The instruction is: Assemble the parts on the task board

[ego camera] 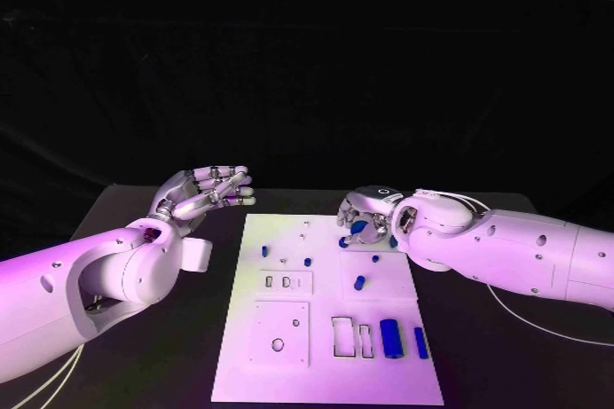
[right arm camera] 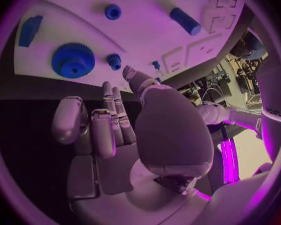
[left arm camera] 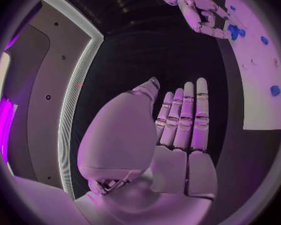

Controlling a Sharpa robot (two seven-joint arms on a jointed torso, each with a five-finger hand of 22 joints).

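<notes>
Up at one o'clock on the task board (ego camera: pixel 326 373): right hand (ego camera: pixel 371 219), low over the plate, empty by the look of it, fingers partly curled with the thumb set apart. Just beyond the fingertips in the right wrist view, a blue gear (right arm camera: pixel 73 60), lying flat on the white, with a small blue gear (right arm camera: pixel 114 61) right beside it. Touching the gear or only hovering? Cannot tell from here.

Over at eleven o'clock, off the board's corner: left hand (ego camera: pixel 205 192), raised, fingers straight and laid side by side, thumb out, holding nothing. Parked, apparently, well apart from the parts.

Down at five o'clock on the board: two blue cylinders (ego camera: pixel 391 338) standing by, next to open rectangular slots.

Likely step in hand: picking up the gear. To do it well: come down square over it, thumb on one side of the toothed rim and fingers on the opposite side, not on the flat face. Close gently and evenly, since a thin disc lying flat tends to skate or tip under a one-sided push. Mind the neighbouring small gear; keep the fingertips clear of it on the way in. Lift straight up, no drag across the plate. Best kept level afterwards for a clean seat on its post.
</notes>
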